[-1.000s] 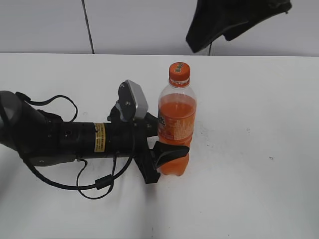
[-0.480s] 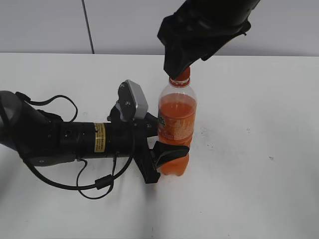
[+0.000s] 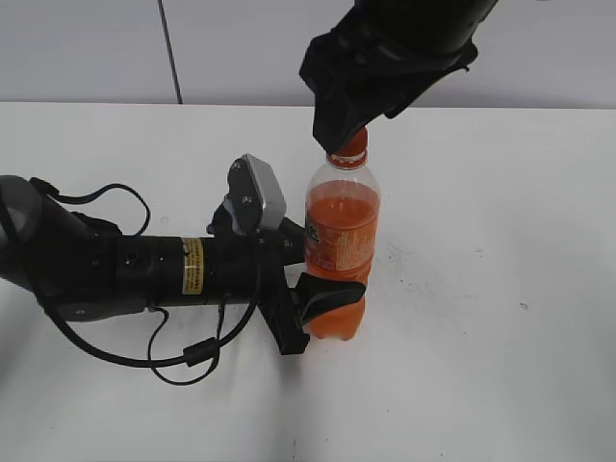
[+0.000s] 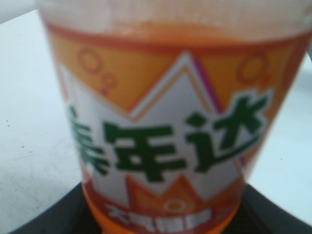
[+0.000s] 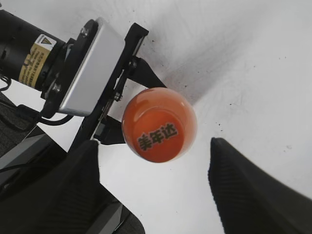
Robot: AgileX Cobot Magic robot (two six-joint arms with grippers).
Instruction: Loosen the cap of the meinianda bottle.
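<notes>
The meinianda bottle (image 3: 340,245) stands upright on the white table (image 3: 481,289). My left gripper (image 3: 325,277) is shut on its lower body, one finger in front and one behind. In the left wrist view the label (image 4: 165,131) fills the frame, with dark fingers (image 4: 34,225) at the bottom corners. My right gripper (image 3: 339,120) hangs just over the orange cap (image 3: 349,146) and hides its top. In the right wrist view the cap (image 5: 158,136) shows from above. My right gripper (image 5: 156,187) is open, its fingers (image 5: 63,190) wide apart and not touching the cap.
The left arm (image 3: 115,269) lies low across the table's left side with a looping black cable (image 3: 183,361). Its silver wrist camera box (image 3: 262,197) sits just left of the bottle's shoulder. A grey wall (image 3: 96,48) runs behind.
My right gripper has come down from the top right to just over the cap, then edged slightly left. The left gripper and the bottle have not moved.
</notes>
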